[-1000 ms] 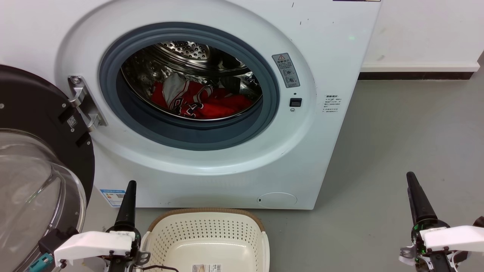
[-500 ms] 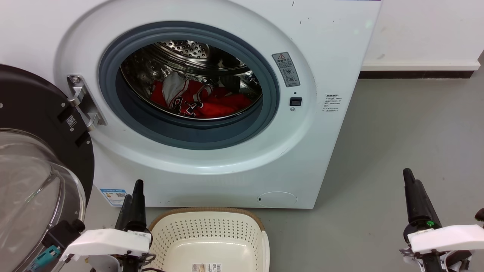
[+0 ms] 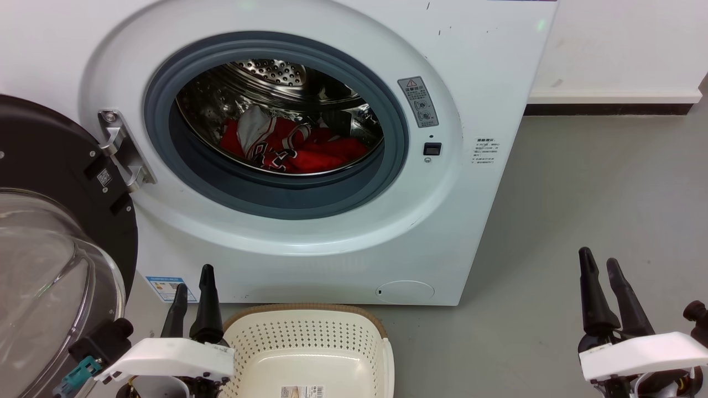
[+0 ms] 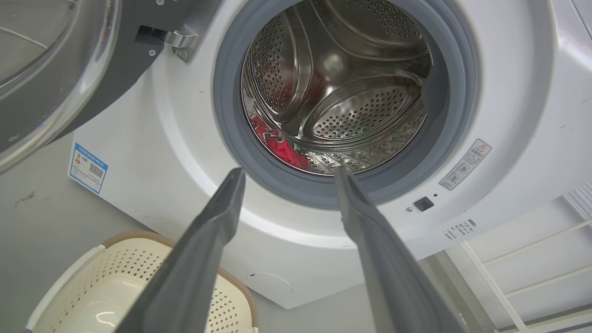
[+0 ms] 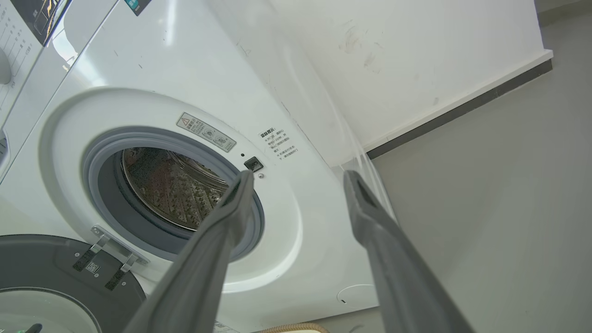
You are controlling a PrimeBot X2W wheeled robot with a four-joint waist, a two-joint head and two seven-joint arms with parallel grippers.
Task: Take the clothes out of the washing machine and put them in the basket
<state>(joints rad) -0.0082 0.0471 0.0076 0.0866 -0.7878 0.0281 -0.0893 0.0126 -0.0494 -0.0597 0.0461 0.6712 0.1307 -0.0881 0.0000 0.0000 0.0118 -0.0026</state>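
Both jaws spread empty, the clothes lie up inside the washing machine, nearer the left gripper than the right gripper.

The right gripper points at the washing machine, its two fingers spread apart. The door stands open, lower left.

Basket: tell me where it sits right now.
In the head view the basket sits on the floor at bottom centre, before the washing machine, just right of the left gripper.
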